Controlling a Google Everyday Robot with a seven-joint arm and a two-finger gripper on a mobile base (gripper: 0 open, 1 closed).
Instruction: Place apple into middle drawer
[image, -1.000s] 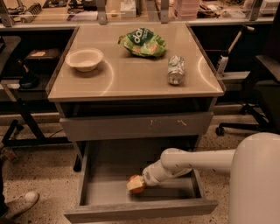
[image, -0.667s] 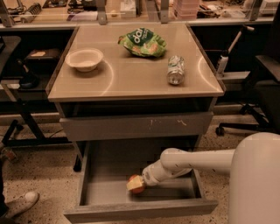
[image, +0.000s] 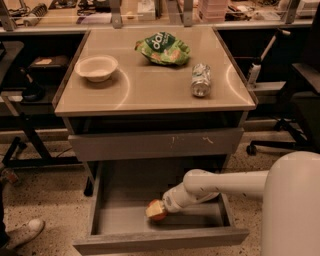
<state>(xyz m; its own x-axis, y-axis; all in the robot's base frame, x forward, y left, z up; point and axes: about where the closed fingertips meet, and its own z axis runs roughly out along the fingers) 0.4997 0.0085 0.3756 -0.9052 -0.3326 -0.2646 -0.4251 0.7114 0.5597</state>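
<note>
The middle drawer (image: 150, 243) is pulled out wide below the cabinet, with a plain grey front and a smooth grey inside. The apple (image: 156, 210), red-orange with a pale yellowish patch, is low inside it, near the middle of the drawer floor. My gripper (image: 161, 207) reaches in from the right on a white arm, and its tip is at the apple. The arm's end hides where it meets the apple.
Above the open drawer is a shut grey drawer front with pale scratch marks (image: 155, 144). On the tan top stand a white bowl (image: 96, 67), a green chip bag (image: 163, 48) and a drink can on its side (image: 201, 80). A shoe (image: 22, 233) is on the floor at left.
</note>
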